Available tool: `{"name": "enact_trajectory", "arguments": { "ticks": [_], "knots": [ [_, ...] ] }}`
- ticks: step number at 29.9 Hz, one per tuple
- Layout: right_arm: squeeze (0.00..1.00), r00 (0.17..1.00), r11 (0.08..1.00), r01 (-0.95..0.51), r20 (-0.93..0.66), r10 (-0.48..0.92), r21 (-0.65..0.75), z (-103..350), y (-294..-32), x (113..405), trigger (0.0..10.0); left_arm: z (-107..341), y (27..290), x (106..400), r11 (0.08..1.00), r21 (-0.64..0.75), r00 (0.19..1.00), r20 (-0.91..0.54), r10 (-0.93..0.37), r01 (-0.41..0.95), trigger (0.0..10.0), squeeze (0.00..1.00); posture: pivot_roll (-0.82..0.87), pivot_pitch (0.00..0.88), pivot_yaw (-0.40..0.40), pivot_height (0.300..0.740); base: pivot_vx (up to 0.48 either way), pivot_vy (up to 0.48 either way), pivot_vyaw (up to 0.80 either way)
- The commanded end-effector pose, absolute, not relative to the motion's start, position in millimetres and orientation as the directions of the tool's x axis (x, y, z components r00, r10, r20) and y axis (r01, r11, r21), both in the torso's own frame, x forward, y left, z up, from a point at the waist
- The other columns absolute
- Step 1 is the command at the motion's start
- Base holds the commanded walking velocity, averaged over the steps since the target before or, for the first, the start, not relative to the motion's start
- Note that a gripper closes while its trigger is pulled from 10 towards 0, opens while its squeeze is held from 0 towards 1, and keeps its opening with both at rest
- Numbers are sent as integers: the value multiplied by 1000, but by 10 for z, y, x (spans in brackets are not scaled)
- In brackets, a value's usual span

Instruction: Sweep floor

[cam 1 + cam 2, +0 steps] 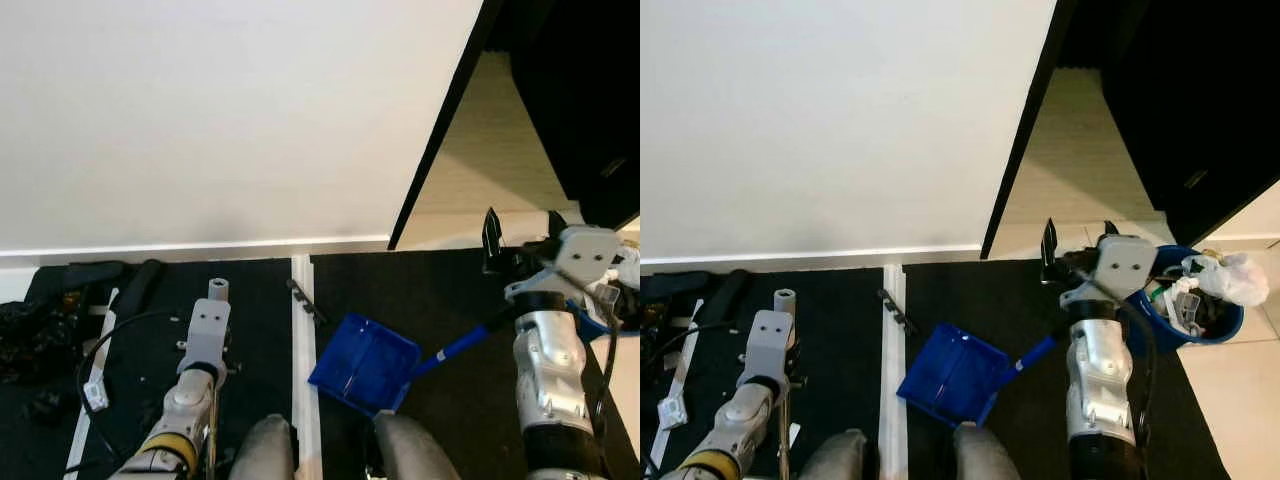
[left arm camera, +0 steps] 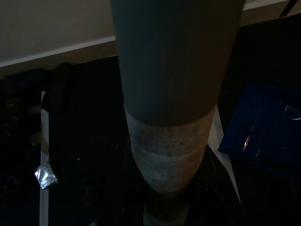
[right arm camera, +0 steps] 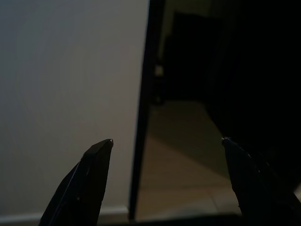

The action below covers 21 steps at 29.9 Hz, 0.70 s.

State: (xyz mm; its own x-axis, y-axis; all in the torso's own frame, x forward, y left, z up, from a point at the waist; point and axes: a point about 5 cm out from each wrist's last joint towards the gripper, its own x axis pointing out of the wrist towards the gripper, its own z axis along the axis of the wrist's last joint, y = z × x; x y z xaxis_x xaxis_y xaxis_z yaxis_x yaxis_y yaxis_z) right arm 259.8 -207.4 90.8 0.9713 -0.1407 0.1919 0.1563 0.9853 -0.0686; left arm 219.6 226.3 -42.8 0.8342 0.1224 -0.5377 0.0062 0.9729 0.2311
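A blue dustpan [image 1: 365, 365] lies on the black mat [image 1: 450, 290], its handle [image 1: 455, 350] running off toward my right arm. My right gripper [image 1: 522, 232] is raised above the handle and points at the open doorway. It is open, with nothing between its fingertips [image 3: 101, 150]. My left gripper [image 1: 212, 320] is low on the left, shut on the grey broom handle [image 1: 218, 290], which stands upright through it. In the left wrist view the handle [image 2: 174, 94] carries a pale tape band, and my fingers are hidden behind it.
A white wall [image 1: 200, 110] is straight ahead, with a dark door frame [image 1: 440, 130] and beige floor [image 1: 490, 150] beyond. A blue bin [image 1: 1230, 322] full of rubbish stands at the right. Dark clutter and cables [image 1: 50, 320] lie at the left. A small dark scrap [image 1: 305, 300] sits beside the white strip [image 1: 303, 340].
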Motion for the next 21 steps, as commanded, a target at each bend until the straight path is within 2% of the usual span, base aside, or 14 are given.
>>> {"name": "enact_trajectory", "arguments": {
  "ticks": [1, 3, 11, 21],
  "knots": [
    [565, 969, 980, 181, 188, -162, -85, 883, -2100, 2559, 10000, -500, 2352, 2060, 968, 253, 804, -575, 150, 0, 10000, 0, 76, 79, -53, 740, 0, 0, 0],
    [0, 966, 974, 208, 176, -189, -95, 787, -2146, 2434, 10000, -501, 2358, 2054, 967, 253, 803, -575, 153, -3, 10000, 0, 75, 80, -53, 740, 0, 0, 0],
    [0, 968, 984, 166, 201, -150, -64, 763, -2131, 2203, 10000, -504, 2373, 2040, 967, 257, 802, -577, 156, -3, 10000, 0, 79, 85, -49, 740, 0, 0, 0],
    [0, 958, 995, 102, 272, -96, -9, 955, -2039, 2221, 10000, -492, 2406, 2044, 964, 266, 803, -574, 161, -4, 10000, 0, 82, 88, -47, 740, 0, 0, 0]
  ]
}}
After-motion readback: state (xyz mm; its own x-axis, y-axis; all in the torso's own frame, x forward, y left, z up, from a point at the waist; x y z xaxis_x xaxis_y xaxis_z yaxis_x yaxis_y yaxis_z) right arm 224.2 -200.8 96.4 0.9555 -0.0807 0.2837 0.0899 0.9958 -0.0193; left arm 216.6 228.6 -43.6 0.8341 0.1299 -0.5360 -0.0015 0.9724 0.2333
